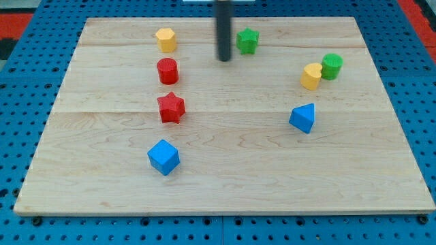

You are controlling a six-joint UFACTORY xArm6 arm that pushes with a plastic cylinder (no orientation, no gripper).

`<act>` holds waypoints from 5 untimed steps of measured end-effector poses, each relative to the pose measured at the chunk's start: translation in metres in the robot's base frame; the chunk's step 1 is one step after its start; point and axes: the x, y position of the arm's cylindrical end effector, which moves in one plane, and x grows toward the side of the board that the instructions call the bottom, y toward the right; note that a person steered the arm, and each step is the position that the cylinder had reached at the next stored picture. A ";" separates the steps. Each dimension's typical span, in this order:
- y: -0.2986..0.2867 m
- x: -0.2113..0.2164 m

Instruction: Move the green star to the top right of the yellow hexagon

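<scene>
Tip (224,59) just left of green star (248,41) (perhaps touching), yellow hexagon (165,39) farther left.

Seemingly open gap between green star (247,40) and yellow hexagon (165,39)

One raised view looks obliquely down on the whole board (225,190).

A lab or robot test bench is indicated. A pale wooden board (225,170) is laid on a blue perforated base plate (27,68), the hole grid typical of a bench fixture. Small coloured blocks, e.g. a blue cube (163,157) and a red star (171,107), are scattered on the board as test pieces. A red surface (13,20) is seen at the top corners.
</scene>
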 end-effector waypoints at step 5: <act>-0.002 -0.080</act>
